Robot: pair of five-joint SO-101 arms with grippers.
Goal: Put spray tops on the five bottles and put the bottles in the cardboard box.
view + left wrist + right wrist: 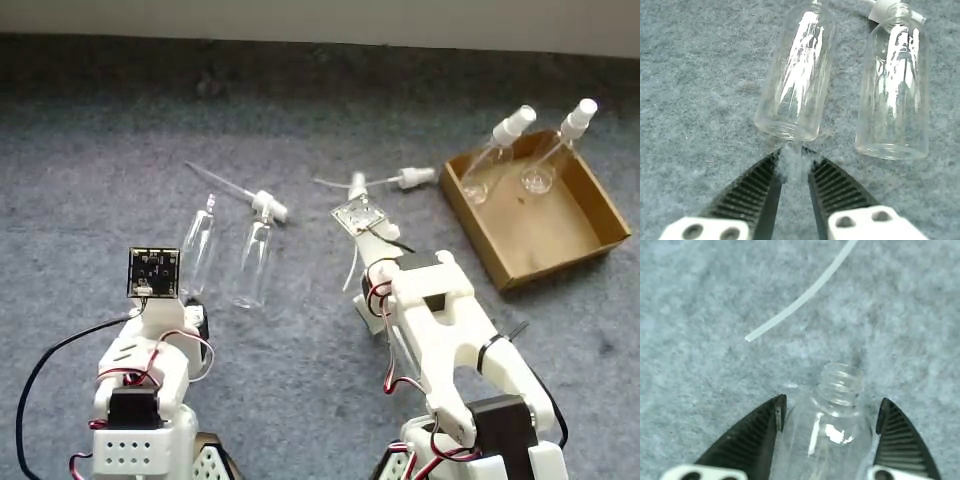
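1. Right gripper (pixel 832 399) has its jaws spread wide and set against either side of an open-necked bottle (pixel 832 432). It grips just below the shoulder, with the threaded neck poking out in front over the grey cloth (pixel 700 300).
2. Left gripper (pixel 792 151) is pinched nearly together, only a slit between the fingers, and holds nothing. Its tips sit just short of the base of the first loose bottle (pixel 795 75), which lies on its side beside the second loose bottle (pixel 895 85).
3. Over on the right arm's side, two capped bottles (pixel 490 160) already lean in the cardboard box (pixel 545 225), so I count three left to cap.
4. Three spray tops (pixel 268 205) lie loose on the cloth beyond the arms, one near the necks of the loose bottles and two ahead of the right gripper.
5. These bottles look light, clear and smooth. I'd expect them to roll at a nudge and slip or dent under a hard squeeze.
6. The best hold seems to be across the body below the shoulder, which leaves the neck free.
7. Each spray top trails a long, thin tube that looks floppy. It is better taken by the head, and threading the tube into that narrow neck looks like the fiddly part.
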